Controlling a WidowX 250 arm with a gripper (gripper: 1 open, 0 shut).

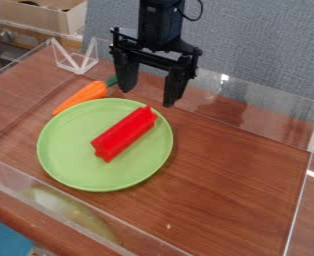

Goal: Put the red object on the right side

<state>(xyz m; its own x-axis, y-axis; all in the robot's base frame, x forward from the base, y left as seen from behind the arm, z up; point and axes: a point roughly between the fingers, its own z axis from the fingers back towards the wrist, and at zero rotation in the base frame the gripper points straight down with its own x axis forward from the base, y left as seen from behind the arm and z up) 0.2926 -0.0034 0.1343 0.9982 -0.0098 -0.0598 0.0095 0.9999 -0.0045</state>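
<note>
I see a red block [125, 133] lying on a green plate [69, 160], carrot [82, 97] beside it, fingers [171, 97] spread wide above, holding nothing, wooden desk [240, 170] beneath

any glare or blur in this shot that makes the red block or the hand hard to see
In the camera view, soft blur overall from low resolution; the red block still stands out sharply in colour on the green plate. The dark hand reads clearly, fingers apart. Pale reflections streak the glossy wooden table and the clear barrier edges, none over the block. The orange carrot is partly hidden behind the plate rim.
</note>
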